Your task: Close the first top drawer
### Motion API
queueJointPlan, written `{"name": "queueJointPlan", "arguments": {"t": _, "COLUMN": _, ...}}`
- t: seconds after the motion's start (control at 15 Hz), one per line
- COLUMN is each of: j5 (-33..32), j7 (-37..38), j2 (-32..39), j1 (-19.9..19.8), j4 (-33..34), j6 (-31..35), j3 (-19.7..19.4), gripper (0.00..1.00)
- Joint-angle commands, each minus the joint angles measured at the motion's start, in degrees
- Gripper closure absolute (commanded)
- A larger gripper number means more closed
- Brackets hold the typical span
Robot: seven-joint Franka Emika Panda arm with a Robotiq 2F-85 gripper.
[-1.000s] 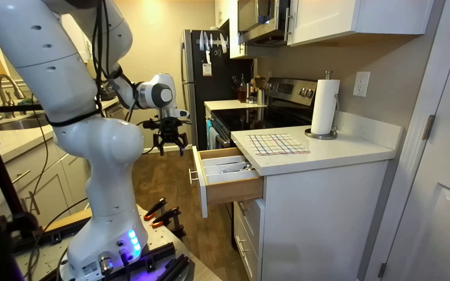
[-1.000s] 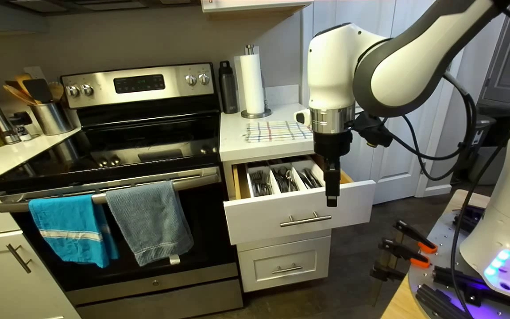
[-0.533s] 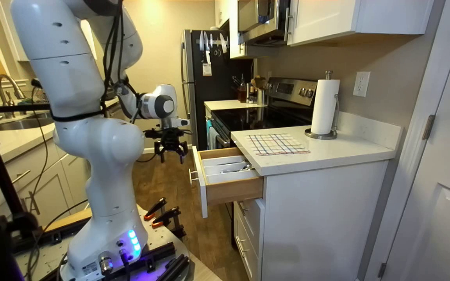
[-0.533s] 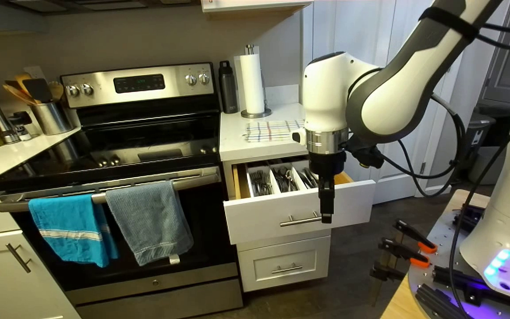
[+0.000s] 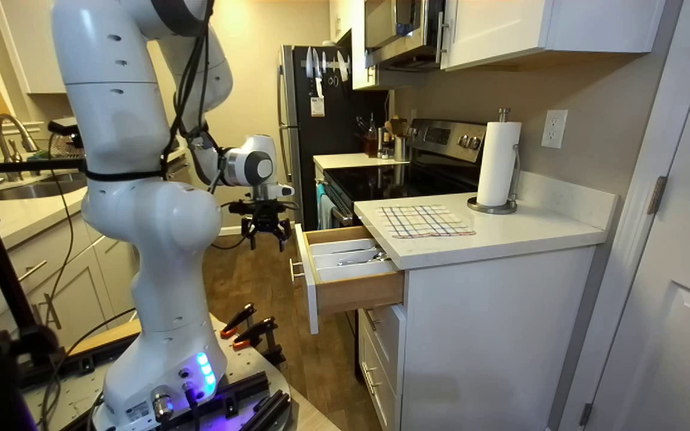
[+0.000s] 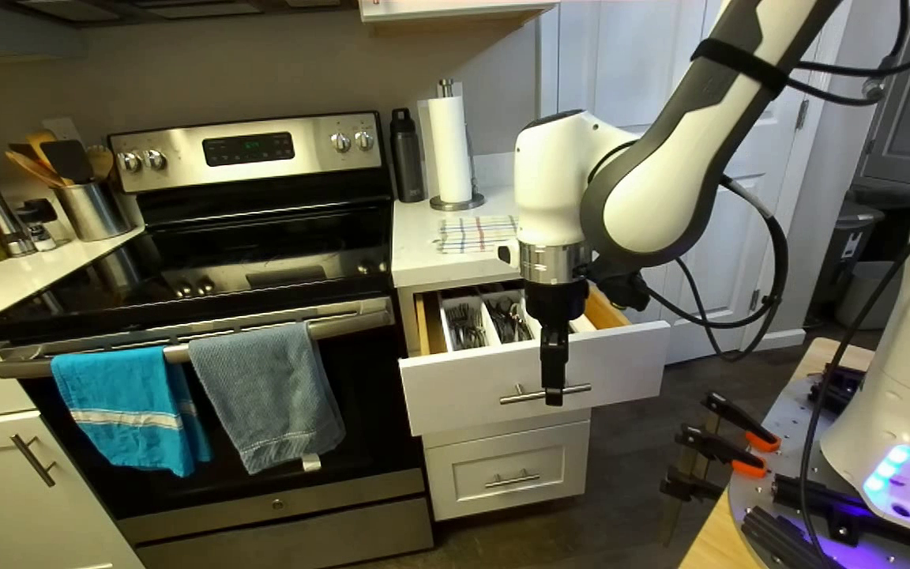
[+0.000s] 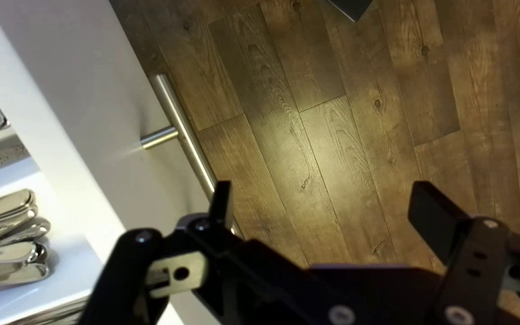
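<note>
Gripper [image 7: 321, 203], black, one: pointed down, its two fingers spread well apart, wood-plank floor [image 7: 355, 126] showing between them in the wrist view.

First top drawer [image 5: 357, 292], white flat front, light wood box, one: stood pulled out from the cabinet [image 5: 489, 335], just beside the gripper and apart from it.

Handle [image 7: 191, 145], metal bar, one: ran across that front, near the fingertips and lower than them.

Tray [image 5: 351, 272], white, compartmented: lay in the drawer, past its front from the gripper; contained metal cutlery [image 6: 467, 325].

Lower drawer [image 6: 510, 454], white, panelled: sat below the gripper.

Worktop [image 5: 489, 236], pale: spread beyond the gripper, carrying a checked cloth [image 5: 426, 221] laid flat and, farther off, a paper towel roll [image 5: 496, 164] upright on its stand [image 5: 493, 208], with a dark bottle [image 6: 407, 162] beside it.

Stove [image 6: 321, 253], steel and black: stood left of the gripper in an exterior view; a grey towel [image 6: 265, 403] hung nearer the gripper on its oven bar [image 6: 178, 352], a blue towel [image 6: 127, 411] farther.

Refrigerator [image 5: 333, 143], dark-sided: stood well behind the gripper in an exterior view, knives [image 5: 309, 63] hung on its side.
</note>
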Motion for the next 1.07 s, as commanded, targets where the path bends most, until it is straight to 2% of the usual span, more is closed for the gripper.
{"name": "queueJointPlan", "arguments": {"t": 0.0, "j5": 0.5, "j7": -1.9, "j2": 3.8, "j1": -1.0, "j4": 3.9, "j6": 0.3, "j3": 0.5, "gripper": 0.0}}
{"name": "queueJointPlan", "arguments": {"t": 0.33, "j5": 0.9, "j7": -2.5, "j2": 7.9, "j1": -1.6, "j4": 7.1, "j6": 0.1, "j3": 0.8, "gripper": 0.0}}
{"name": "queueJointPlan", "arguments": {"t": 0.4, "j5": -0.1, "j7": 0.0, "j2": 6.1, "j1": -1.3, "j4": 6.2, "j6": -0.1, "j3": 1.0, "gripper": 0.0}}
{"name": "queueJointPlan", "arguments": {"t": 0.87, "j5": -0.1, "j7": 0.1, "j2": 7.9, "j1": -1.6, "j4": 7.1, "j6": -0.1, "j3": 1.1, "gripper": 0.0}}
{"name": "queueJointPlan", "arguments": {"t": 1.0, "j5": 1.6, "j7": -1.5, "j2": 8.5, "j1": -1.2, "j4": 7.5, "j6": 0.4, "j3": 2.2, "gripper": 0.0}}
